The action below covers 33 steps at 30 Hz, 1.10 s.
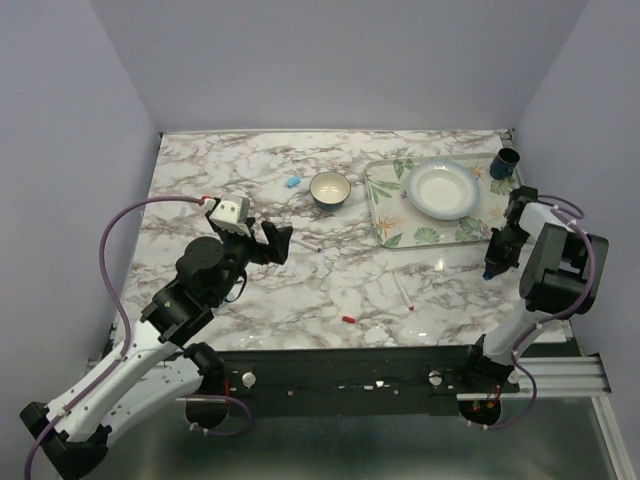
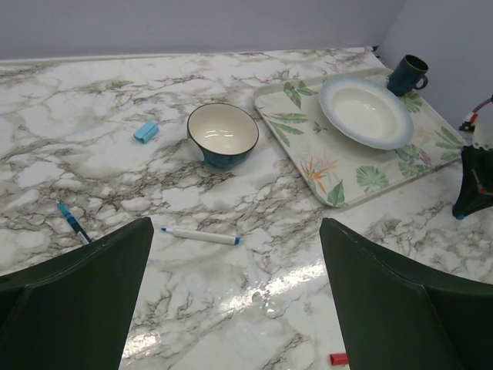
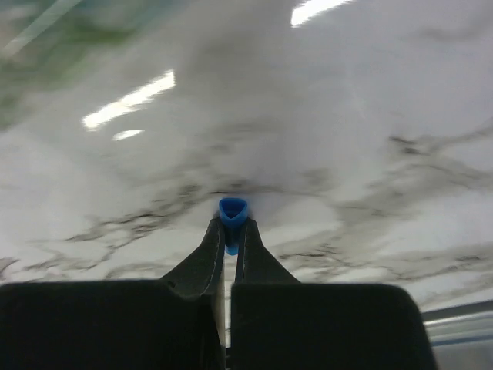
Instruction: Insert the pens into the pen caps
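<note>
Right gripper [image 3: 233, 223] was pinched tight on a blue cap [image 3: 233, 210]; left gripper [image 1: 272, 240] gaped wide, empty. No pen capped yet: white pen [image 2: 200, 235] and red cap [image 2: 338, 358] lay loose on the table [image 2: 77, 92].

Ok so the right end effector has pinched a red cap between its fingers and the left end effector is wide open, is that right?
Not quite. The cap pinched in the right end effector is a blue cap, not a red one; the right wrist view shows it. The red cap lies loose on the table. The left end effector is wide open, as you said.
</note>
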{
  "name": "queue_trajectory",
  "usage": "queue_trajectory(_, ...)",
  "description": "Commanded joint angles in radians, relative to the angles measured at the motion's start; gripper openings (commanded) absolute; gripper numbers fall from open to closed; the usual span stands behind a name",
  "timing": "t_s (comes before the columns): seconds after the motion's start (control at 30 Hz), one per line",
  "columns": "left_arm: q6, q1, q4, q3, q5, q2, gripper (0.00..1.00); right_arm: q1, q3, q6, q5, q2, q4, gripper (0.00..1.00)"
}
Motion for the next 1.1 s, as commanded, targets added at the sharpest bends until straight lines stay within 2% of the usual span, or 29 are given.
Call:
queue_trajectory(0.0,0.016,-0.004,0.023,0.005,-0.032,-0.036,0.99,0.256,0.056,-0.065,-0.049,0.022,-0.009,0.02)
queue_trajectory(0.2,0.030,-0.003,0.023,0.002,-0.059,-0.071,0.99,0.499,0.115,-0.082,0.068,-0.007,-0.094,0.01)
queue_trajectory(0.37,0.035,-0.003,0.032,-0.007,-0.077,-0.107,0.99,0.617,0.146,-0.109,0.082,-0.095,-0.090,0.01)
queue_trajectory(0.53,0.044,-0.004,0.034,-0.009,-0.109,-0.154,0.99,0.860,0.097,-0.354,0.051,-0.159,0.079,0.01)
queue_trajectory(0.7,0.053,-0.003,0.057,-0.038,-0.181,-0.237,0.99,1.047,0.100,-0.641,-0.002,-0.109,0.184,0.02)
queue_trajectory(0.77,0.058,-0.003,0.080,-0.061,-0.218,-0.285,0.99,1.076,0.087,-0.742,-0.096,-0.102,0.196,0.02)
queue_trajectory(0.83,0.064,-0.001,0.095,-0.079,-0.262,-0.324,0.99,1.110,0.049,-0.879,-0.127,-0.109,0.219,0.02)
queue_trajectory(1.0,0.084,-0.001,0.123,-0.101,-0.318,-0.369,0.99,1.165,-0.066,-1.184,-0.115,-0.132,0.334,0.02)
queue_trajectory(1.07,0.085,0.001,0.124,-0.102,-0.316,-0.371,0.99,1.181,-0.110,-1.233,-0.086,-0.132,0.386,0.02)
